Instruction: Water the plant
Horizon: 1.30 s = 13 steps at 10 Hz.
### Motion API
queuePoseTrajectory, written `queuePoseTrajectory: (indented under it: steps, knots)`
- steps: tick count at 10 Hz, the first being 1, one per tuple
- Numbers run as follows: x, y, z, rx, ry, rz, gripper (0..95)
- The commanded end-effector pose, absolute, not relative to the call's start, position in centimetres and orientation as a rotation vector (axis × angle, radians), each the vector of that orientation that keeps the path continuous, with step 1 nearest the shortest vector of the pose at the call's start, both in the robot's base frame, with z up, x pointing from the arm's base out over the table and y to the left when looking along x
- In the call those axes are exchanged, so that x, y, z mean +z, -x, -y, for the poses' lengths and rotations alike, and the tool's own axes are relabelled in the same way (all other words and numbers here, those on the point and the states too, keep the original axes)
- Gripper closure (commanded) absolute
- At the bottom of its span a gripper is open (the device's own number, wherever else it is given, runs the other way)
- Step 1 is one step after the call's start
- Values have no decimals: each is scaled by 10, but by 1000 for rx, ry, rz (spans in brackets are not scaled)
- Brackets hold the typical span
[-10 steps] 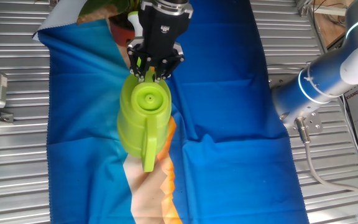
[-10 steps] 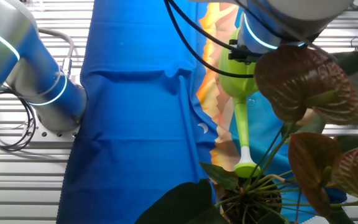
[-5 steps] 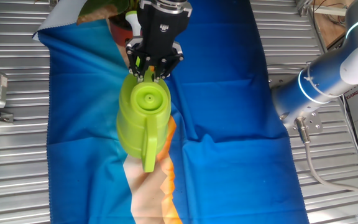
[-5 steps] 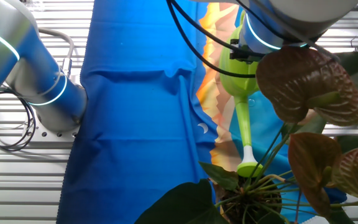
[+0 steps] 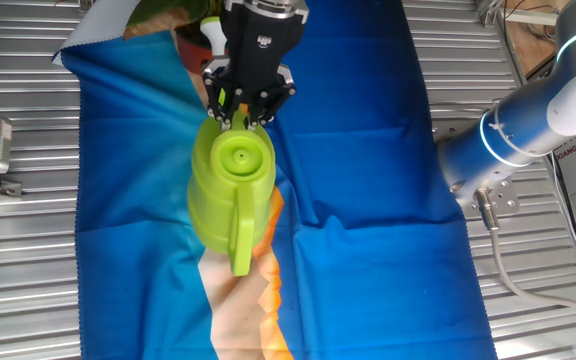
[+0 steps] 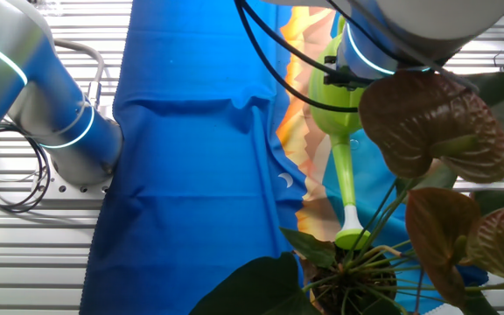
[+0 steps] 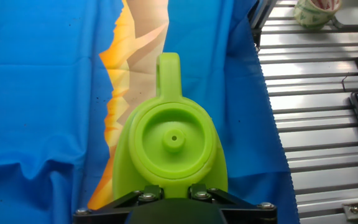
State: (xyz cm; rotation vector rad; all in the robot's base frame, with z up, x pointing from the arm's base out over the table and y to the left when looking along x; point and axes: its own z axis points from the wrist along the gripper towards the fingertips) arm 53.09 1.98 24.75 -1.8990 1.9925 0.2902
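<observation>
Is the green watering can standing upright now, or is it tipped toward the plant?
Tipped. In the other fixed view the watering can slopes its spout down to the plant, held by the gripper.

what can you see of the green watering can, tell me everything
The watering can looks like glossy lime-green plastic: a round body, a disc lid with a small centre knob, a loop handle and a long thin spout with a flared tip. The gripper holds it at the spout side, above the blue cloth. The spout slopes down, its tip over the base of the plant.
</observation>
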Motion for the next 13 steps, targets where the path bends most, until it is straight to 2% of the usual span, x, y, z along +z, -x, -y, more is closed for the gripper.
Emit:
queuePoseTrajectory:
  steps: [1, 13]
  knots:
    - [249, -531, -19, 294, 1896, -1989, 950]
    - [253, -532, -18, 307, 1890, -1971, 950]
